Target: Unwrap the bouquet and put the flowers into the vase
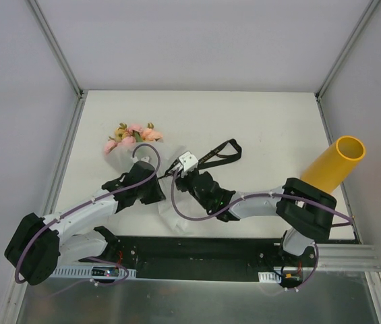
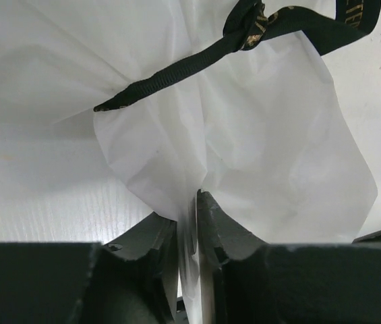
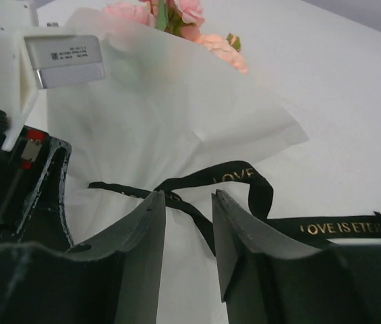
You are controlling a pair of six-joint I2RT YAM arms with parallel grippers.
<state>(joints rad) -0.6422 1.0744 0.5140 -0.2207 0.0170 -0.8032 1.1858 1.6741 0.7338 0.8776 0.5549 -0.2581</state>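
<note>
Only my right gripper (image 3: pixel 187 202), jaws narrowly parted, reads gold "LOVE IS ETER" on the black ribbon (image 3: pixel 325 226). My left gripper (image 2: pixel 195 199) pinches the white paper (image 2: pixel 264 155); overhead alone shows the vase (image 1: pixel 335 169).

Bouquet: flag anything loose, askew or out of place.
The black ribbon lies slack, its loop sprawled on the table right of the bouquet, which lies on its side. The white paper flares loose, one edge pinched in the left gripper.
</note>
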